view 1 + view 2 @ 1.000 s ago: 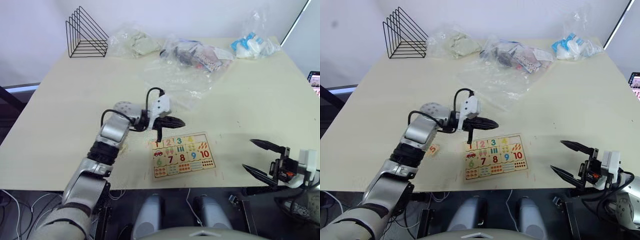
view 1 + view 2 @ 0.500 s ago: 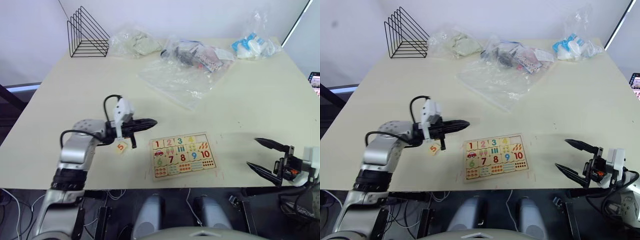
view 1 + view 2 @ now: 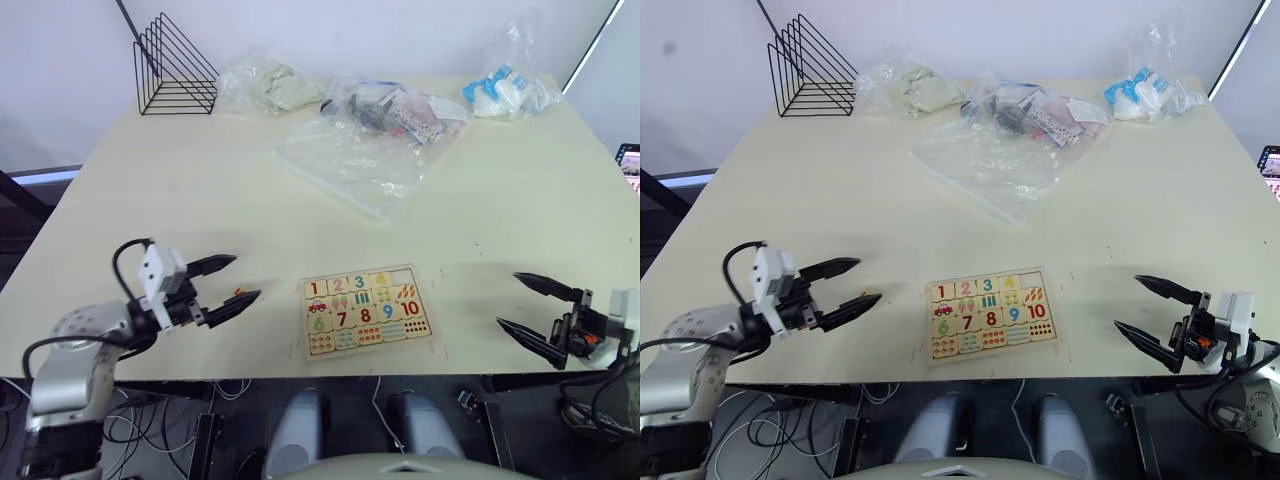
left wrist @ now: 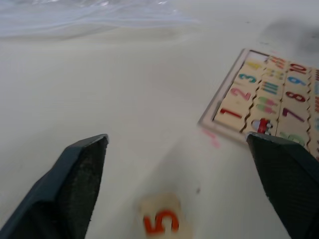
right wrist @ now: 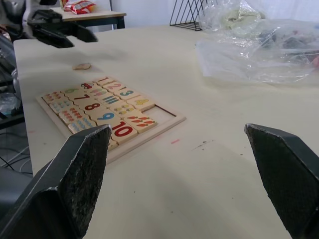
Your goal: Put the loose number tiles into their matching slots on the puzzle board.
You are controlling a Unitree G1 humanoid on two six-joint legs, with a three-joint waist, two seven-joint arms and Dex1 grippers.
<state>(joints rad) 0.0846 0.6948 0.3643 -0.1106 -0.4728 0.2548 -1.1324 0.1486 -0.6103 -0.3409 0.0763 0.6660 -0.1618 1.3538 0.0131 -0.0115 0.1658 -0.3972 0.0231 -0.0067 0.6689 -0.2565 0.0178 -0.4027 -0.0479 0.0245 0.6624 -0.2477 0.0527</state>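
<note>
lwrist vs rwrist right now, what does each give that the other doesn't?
Left wrist: the loose 5 tile with its digit readable, flat on the table by the open left gripper.
Right wrist: the whole puzzle board, its empty slot past the 4, the wire rack, and the open right gripper.
Both: the board, the 5 tile lying off it, the clear plastic bags and the table.

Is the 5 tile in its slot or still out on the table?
Out. The 5 tile lies on the table beside the puzzle board, whose end slot is empty.
</note>
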